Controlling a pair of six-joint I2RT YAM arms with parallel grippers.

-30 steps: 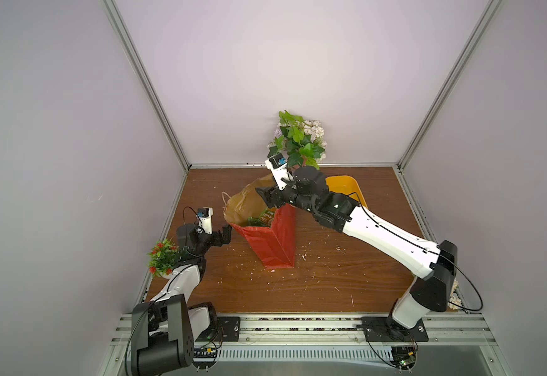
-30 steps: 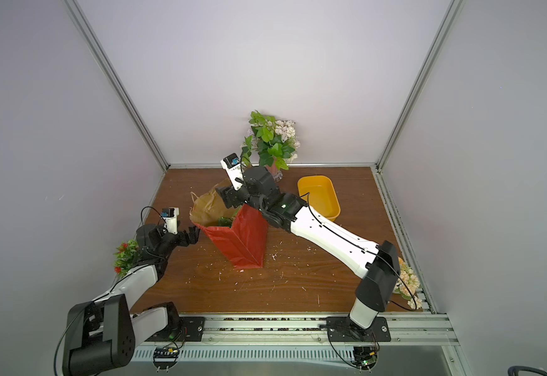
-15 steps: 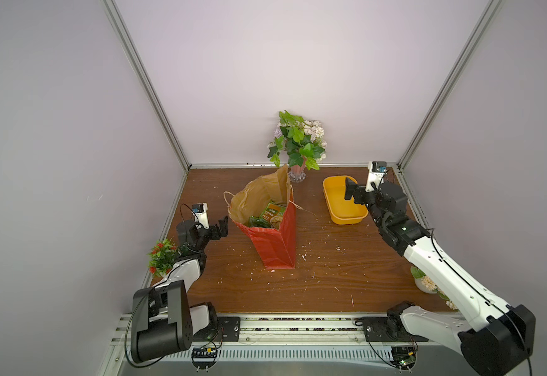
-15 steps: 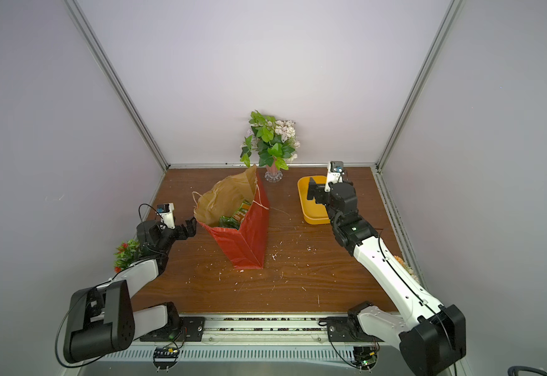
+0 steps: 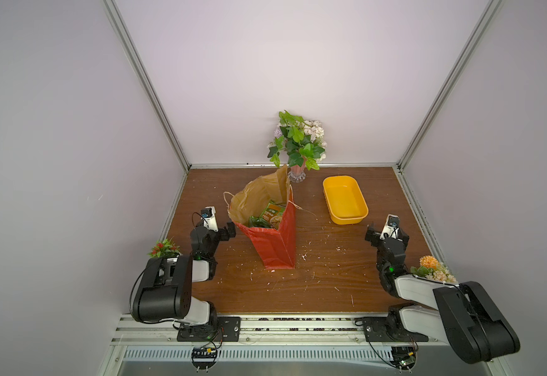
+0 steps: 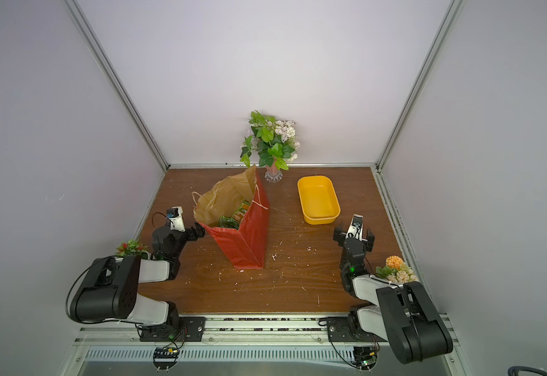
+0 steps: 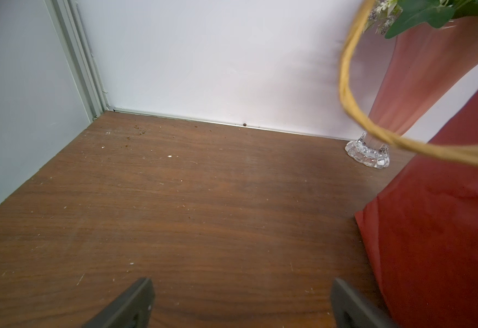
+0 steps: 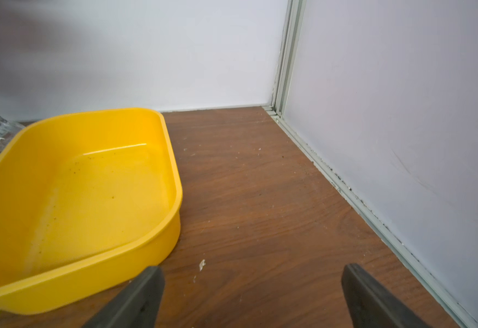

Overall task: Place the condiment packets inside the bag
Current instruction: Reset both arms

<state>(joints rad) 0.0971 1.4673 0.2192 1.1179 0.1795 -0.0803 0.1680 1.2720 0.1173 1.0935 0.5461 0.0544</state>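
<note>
Inside red bag [image 5: 278, 242], glossy green packets [image 5: 271, 214], perhaps three

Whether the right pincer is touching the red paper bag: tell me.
Apart. In both top views, a stretch of wooden tabletop separates the open right pincer from the red paper bag.

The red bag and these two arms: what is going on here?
The green condiment packets lie inside the red paper bag, standing open on the table. The left gripper is beside the bag, the right gripper near the yellow tub; both are open and hold nothing.
</note>
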